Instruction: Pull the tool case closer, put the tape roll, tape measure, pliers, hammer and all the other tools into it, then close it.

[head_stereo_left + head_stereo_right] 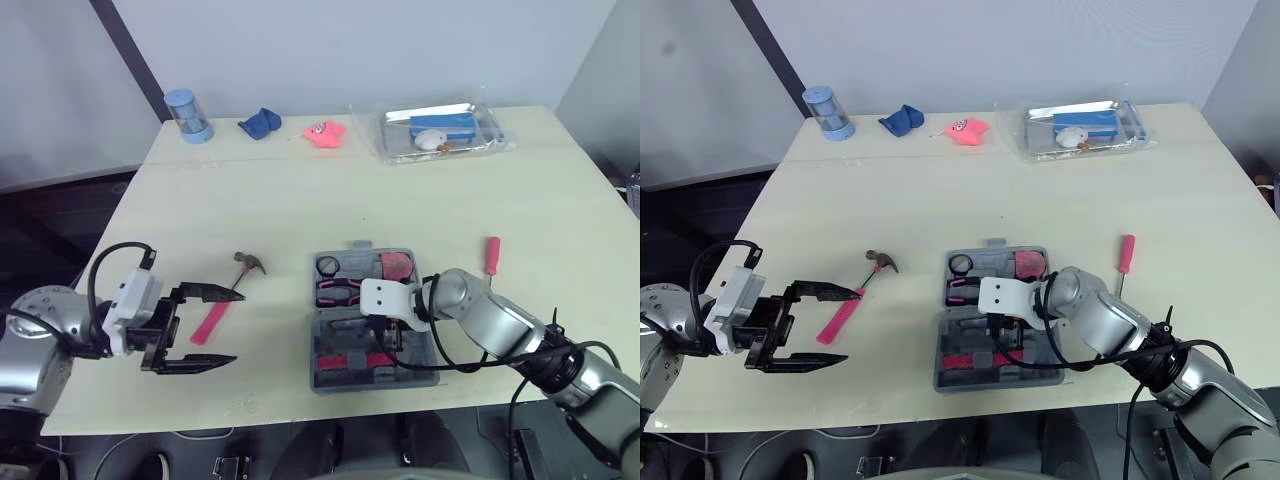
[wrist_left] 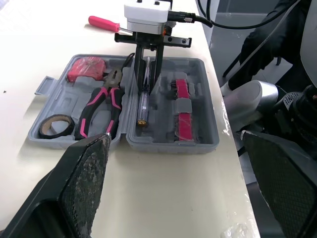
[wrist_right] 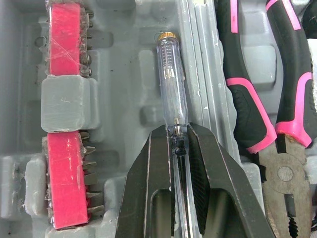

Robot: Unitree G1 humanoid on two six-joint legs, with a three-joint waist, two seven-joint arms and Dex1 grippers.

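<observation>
— So, starting at the right claw [image 3: 177,128]: open or shut?
— Shut. Pinching the metal shaft of a clear-handled screwdriver [image 3: 172,84], just below the handle. Laid flat in the long groove beside the hinge of the tool case [image 2: 205,99], brass cap pointing away from the claw.
— And around that groove?
— Two red bit strips [image 3: 67,37] on one side. Across the hinge, pink-handled pliers [image 2: 101,106], plus a tape roll [image 2: 57,125] and a red tape measure [image 2: 86,68], all seated in the other half. Probably only needs opening and lifting straight out.
— Outside the case?
— Two tools out on the worktop [image 1: 300,190]. First, a red screwdriver [image 1: 492,256], off to the robot's right of the case and apart from it. Long axis running away from the robot, handle at the far end. Nearer the right arm, clearly.
— Second?
— A hammer [image 1: 210,325], on the robot's left of the case and well apart from it. Head at the far end, pink handle slanting back toward the robot's left.
— Left claw [image 1: 240,326]?
— Wide open, holding nothing. Hanging well above the hammer, framing the pink handle between its two fingers as seen from the head. Pointing toward the case, so roughly across the handle's length. Well clear of the worktop.
— So, hammer for the left?
— Likely, yes: nearest arm, though not yet lined up for closing across the handle.
</observation>
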